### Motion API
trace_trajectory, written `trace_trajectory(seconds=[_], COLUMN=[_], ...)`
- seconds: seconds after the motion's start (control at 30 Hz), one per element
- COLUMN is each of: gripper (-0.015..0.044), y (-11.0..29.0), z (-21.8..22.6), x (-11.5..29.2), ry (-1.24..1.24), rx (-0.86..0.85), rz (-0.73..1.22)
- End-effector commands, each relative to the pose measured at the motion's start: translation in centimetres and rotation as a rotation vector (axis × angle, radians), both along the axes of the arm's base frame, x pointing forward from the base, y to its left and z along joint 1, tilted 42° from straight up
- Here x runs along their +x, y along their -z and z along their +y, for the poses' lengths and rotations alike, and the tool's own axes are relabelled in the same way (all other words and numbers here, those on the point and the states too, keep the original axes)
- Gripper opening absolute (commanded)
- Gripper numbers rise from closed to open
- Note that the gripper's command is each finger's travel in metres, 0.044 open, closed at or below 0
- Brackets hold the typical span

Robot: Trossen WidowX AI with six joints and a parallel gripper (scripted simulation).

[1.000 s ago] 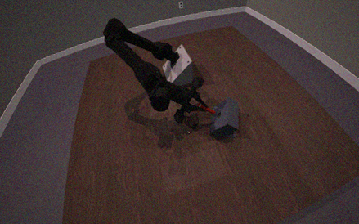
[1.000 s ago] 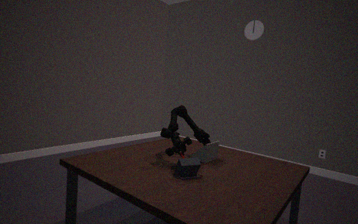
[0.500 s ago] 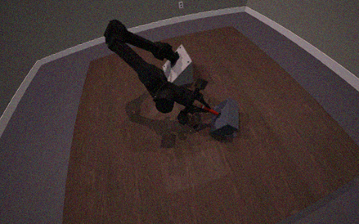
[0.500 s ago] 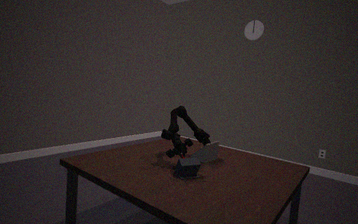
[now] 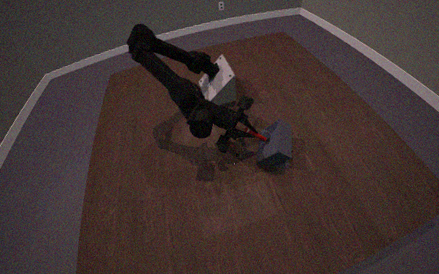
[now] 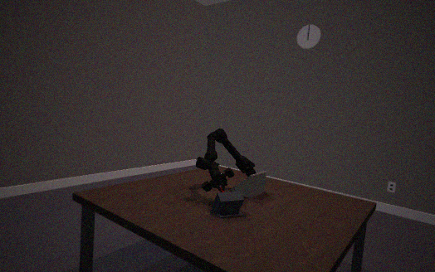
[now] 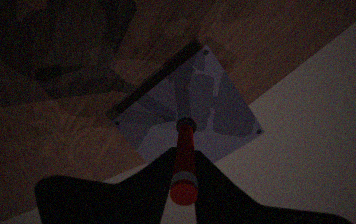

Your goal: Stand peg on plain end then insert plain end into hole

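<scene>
The red peg [image 7: 184,150] was clamped between the fingers of the end effector [image 7: 184,172], its near end with a pale band closest to the wrist camera and its far, plain end meeting the face of the sloped panel [image 7: 220,107]. In the wrist view the peg's far tip sat at a dark round spot near the middle of the panel's face; whether that tip was already inside the hole could not be told in the dim light. From the top view the peg [image 5: 258,134] ran from the end effector [image 5: 244,131] down to the face of the grey-blue panel [image 5: 278,141], touching it. The panel stood on the brown wooden surface [image 5: 170,240], just in front of the black arm [image 5: 170,79]. Behind the arm's lower part a white base plate [image 5: 221,69] lay on the surface. In the exterior view, a round wall clock [image 6: 308,36] hung high on the grey wall.
</scene>
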State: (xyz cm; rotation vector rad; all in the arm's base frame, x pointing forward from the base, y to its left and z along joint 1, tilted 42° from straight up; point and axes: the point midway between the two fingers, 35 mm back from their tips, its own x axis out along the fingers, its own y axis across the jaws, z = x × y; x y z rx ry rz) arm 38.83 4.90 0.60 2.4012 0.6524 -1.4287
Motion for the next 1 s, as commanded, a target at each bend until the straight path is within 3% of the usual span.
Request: trace_trajectory(seconds=[0.0,0.97], gripper=[0.0,0.0], y=[0.2,1.8], z=[0.1,0.5], x=[0.1,0.9], ry=[-0.001,-0.001], rx=[0.0,0.0], rz=[0.0,0.0])
